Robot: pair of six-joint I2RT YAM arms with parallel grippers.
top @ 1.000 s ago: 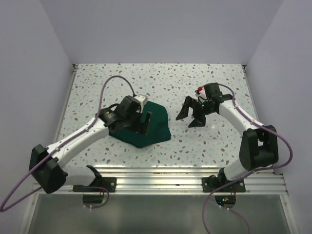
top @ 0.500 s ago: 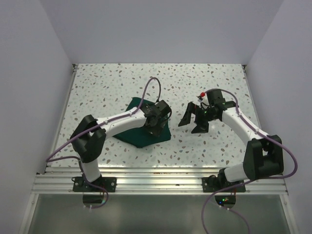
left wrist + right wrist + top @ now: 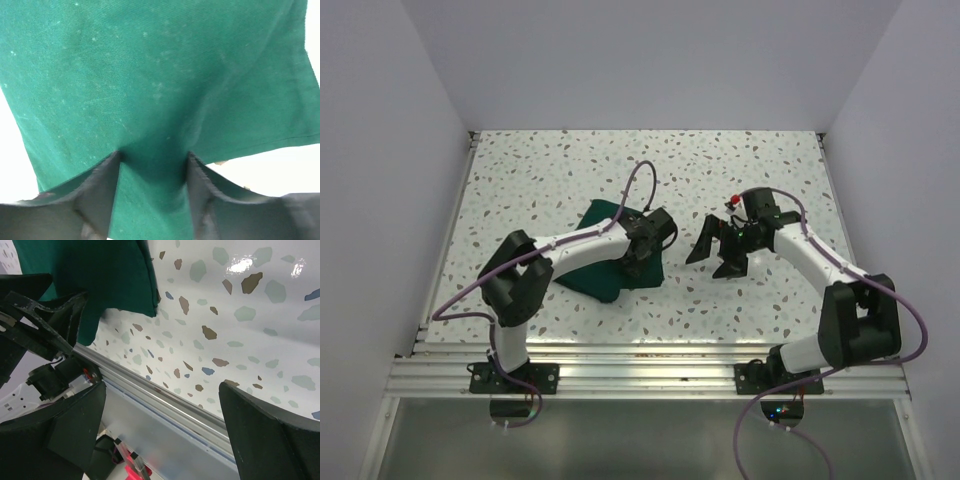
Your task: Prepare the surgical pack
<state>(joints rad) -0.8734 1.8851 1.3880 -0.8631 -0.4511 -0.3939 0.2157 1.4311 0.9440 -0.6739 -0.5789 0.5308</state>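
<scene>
The surgical pack shows only as a dark green cloth drape [image 3: 603, 278] folded on the speckled table, left of centre. My left gripper [image 3: 643, 262] is down on the drape's right part. In the left wrist view both fingertips [image 3: 111, 165] press into the drape [image 3: 150, 75], the jaws apart, with a puckered ridge of cloth between them at the left gripper [image 3: 154, 161]. My right gripper [image 3: 717, 250] hangs open just right of the drape, nothing between its fingers. The right wrist view has the right gripper [image 3: 162, 387] open over the table, with the drape's corner [image 3: 100, 270] at the upper left.
An aluminium rail [image 3: 650, 355] runs along the table's near edge, with both arm bases on it. Pale walls close the table at the left, back and right. The left arm's purple cable [image 3: 638, 185] loops above the drape. Speckled table [image 3: 720, 180] lies behind both arms.
My left arm swung right across the drape and came down on its right part; its jaws have narrowed onto the cloth. The right gripper shifted slightly and stays open.
</scene>
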